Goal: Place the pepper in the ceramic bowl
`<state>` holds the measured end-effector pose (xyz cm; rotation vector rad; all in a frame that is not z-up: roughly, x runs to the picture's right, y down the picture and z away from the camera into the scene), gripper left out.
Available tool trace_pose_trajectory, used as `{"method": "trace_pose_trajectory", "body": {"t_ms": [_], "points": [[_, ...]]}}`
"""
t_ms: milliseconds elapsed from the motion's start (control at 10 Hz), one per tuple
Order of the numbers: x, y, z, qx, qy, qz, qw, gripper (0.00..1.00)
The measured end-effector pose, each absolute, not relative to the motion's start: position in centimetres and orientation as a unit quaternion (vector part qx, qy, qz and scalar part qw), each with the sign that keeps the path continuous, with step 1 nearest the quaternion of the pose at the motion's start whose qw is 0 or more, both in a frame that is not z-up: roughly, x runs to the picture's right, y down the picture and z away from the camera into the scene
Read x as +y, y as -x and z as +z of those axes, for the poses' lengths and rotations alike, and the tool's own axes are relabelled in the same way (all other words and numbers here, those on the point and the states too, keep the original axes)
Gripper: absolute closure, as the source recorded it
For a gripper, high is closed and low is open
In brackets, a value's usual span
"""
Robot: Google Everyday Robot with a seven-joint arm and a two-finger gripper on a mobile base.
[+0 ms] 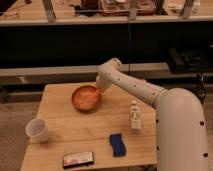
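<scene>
We record a wooden desk with the robot's white arm reaching in across its right edge towards the far edge. The gripper sits low over the right rim of the ceramic bowl, pointing down into it. The gripper is partly closed, but we cannot tell whether it is grasping anything, as its tip merges with the bowl's colour.

The ceramic bowl stands close to the far edge, slightly left of the middle. At the gripper's tip, inside the right part of the bowl, we note a slim orange-red streak that we take for the pepper. We cannot tell whether it rests on the bowl's floor or hangs from the gripper.

Other items observed: a white cup upright near the left edge, well apart from the bowl; a blue sponge near the front edge, right of the middle; a small white bottle just behind the sponge, beside the arm; a flat pale-topped packet with dark sides lying along the front edge
</scene>
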<state>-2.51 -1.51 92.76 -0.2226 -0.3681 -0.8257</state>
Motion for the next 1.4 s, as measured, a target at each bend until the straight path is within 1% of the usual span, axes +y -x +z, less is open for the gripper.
{"method": "trace_pose_trajectory", "body": {"t_ms": [1400], "points": [[-1.57, 2.30, 93.06, -0.172, 0.109, -0.392, 0.897, 0.77]]}}
